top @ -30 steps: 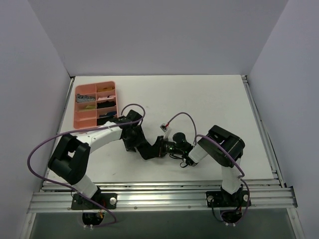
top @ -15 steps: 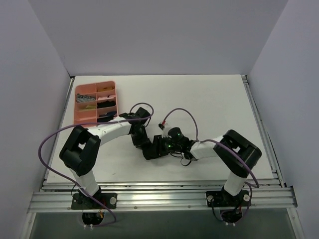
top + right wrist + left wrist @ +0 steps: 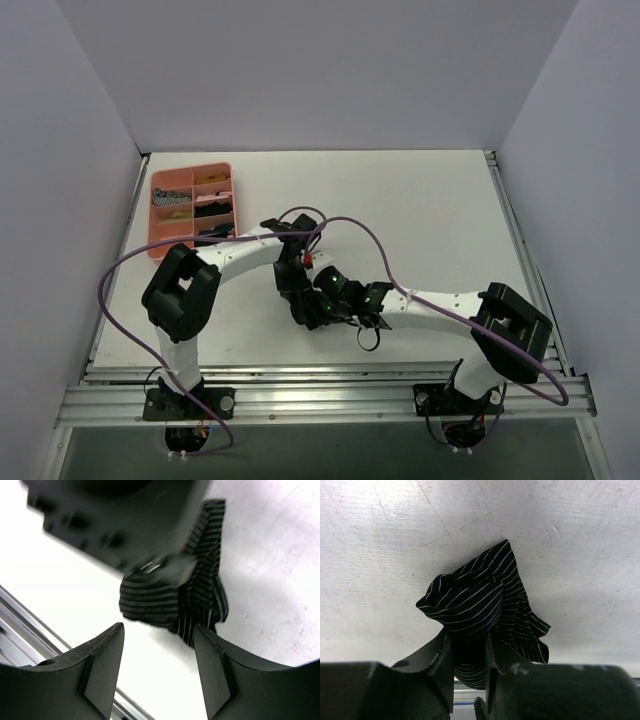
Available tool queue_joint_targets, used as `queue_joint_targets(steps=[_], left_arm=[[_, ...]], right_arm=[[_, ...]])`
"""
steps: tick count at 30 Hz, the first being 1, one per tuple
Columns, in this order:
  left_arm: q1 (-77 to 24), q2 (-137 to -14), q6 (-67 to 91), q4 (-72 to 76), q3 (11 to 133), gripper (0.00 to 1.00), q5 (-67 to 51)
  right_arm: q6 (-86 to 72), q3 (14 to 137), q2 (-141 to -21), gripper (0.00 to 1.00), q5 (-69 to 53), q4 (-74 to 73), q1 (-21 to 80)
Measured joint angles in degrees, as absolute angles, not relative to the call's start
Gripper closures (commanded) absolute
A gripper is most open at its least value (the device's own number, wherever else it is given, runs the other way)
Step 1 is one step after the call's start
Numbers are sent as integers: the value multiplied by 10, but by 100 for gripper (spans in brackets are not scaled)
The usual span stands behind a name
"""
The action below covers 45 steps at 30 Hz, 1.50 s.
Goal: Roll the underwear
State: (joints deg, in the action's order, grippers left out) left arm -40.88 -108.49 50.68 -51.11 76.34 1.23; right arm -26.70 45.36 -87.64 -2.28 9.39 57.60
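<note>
While the left gripper point(image 3: 467, 642) pinches the near end of the underwear point(image 3: 475, 597), the bunched black striped cloth rests on the white table point(image 3: 570, 540) near its front middle. Just beside it, the right gripper point(image 3: 157, 632) stands spread, gripping nothing. Farther back, at the left, sits the pink tray point(image 3: 170, 246) with small items in its compartments.

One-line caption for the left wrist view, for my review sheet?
Left pincer closed on the bunched, black pinstriped underwear, scuffed white table beneath.
</note>
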Motion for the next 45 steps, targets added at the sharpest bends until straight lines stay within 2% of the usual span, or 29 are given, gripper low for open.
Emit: queue_joint_targets(steps=[21,22,24,25,26,28,29,33,36,39,45], left_arm=[[-398,-1092,509,-524,765,97,-7],[-398,-1092,509,-524,764,97,-6],[-400,-1089,511,-523,761,97,-6],[-400,-1087,513,-524,759,96,-6],[-400,-1086,514,-523,757,96,-6],[-401,-1082,516,-523,753,93,-3],[-402,-1080,518,-522,750,89,-2],[-398,-1058,530,-499,722,79,-2],[-381,-1018,548,-469,673,64,-16],[-354,-967,560,-456,622,52,-29],[-323,-863,561,-477,583,48,-20]], right_arm=[[-239,555,-989,49,188,30,698],[-239,555,-991,50,192,31,702],[-242,555,-992,62,198,32,703],[-244,555,-992,69,201,32,703],[-246,555,-992,80,203,32,704],[-258,548,-991,90,206,38,706],[-265,539,-990,100,205,49,706],[-303,481,-966,100,191,120,700],[-338,424,-948,100,158,204,689],[-369,382,-947,100,123,284,679],[-423,318,-965,100,47,420,645]])
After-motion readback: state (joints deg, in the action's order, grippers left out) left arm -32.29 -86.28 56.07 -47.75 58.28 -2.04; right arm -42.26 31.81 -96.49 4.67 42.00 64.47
